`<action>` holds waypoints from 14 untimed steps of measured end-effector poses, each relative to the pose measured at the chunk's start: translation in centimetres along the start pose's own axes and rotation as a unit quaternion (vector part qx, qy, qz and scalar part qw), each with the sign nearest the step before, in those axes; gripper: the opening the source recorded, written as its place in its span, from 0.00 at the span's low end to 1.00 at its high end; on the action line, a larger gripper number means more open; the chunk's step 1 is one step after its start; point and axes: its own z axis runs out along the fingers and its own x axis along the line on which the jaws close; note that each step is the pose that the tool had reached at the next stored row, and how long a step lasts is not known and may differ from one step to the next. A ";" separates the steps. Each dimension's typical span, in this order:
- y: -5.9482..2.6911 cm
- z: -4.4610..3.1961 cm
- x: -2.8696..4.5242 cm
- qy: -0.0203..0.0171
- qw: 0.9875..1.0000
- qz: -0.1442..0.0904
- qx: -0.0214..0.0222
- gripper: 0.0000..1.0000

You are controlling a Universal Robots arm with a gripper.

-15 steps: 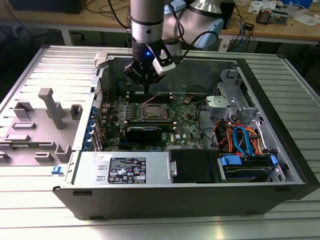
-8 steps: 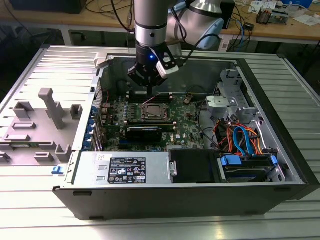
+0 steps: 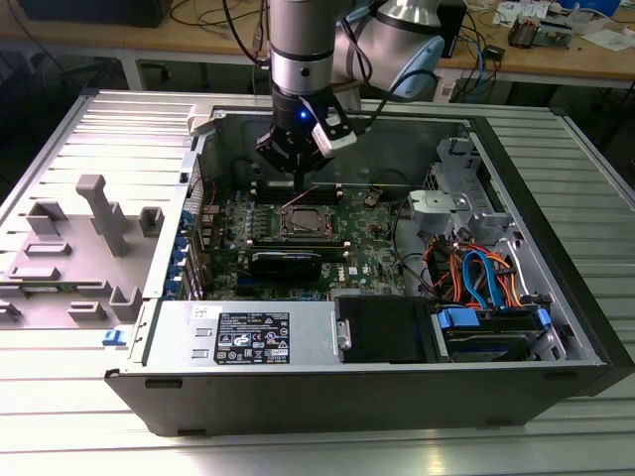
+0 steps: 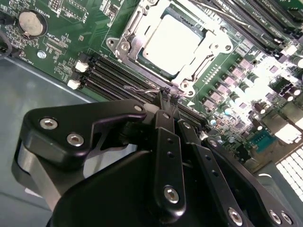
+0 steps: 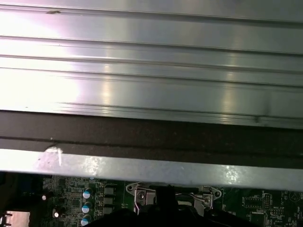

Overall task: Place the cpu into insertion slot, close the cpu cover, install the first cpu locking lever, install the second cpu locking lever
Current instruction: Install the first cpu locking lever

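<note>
A ribbed metal bench [image 3: 79, 129] carries an open computer case [image 3: 298, 382] lying on its side, with grey plastic fixtures [image 3: 99, 213] standing on the bench at the exterior view's left. The arm [image 3: 303, 40] comes straight down into the case from above. Inside, a green motherboard [image 3: 357, 248] covers the floor of the case, and orange and blue cables [image 3: 476, 273] bunch together toward the exterior view's right.

The gripper [image 3: 298, 174] hangs low over the board, just beyond the far edge of the socket as the exterior view shows it. In the second wrist view, the gripper [image 4: 166, 97] has its black fingers [image 4: 165, 142] drawn in until the tips meet with little or no gap.

The cpu cover [image 4: 134, 45] lies flat on the socket, its silvery frame ringing the chip. The cpu [image 4: 176, 41] sits in the slot and shows through the cover's square window, its pale metal top facing up. It is near the gripper tips but apart from them, on the far side of the socket's edge.

A thin wire locking lever [image 4: 142, 89] runs along that near edge beside the black memory slots [image 4: 109, 75], and its end reaches the gripper tips. Whether the tips pinch the wire cannot be told.
</note>
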 end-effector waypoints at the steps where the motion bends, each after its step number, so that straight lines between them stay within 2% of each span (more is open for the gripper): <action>1: 0.03 0.07 -0.01 0.000 1.000 0.000 0.000 0.11; 14: 0.38 0.66 -0.43 0.000 1.000 0.005 0.000 0.11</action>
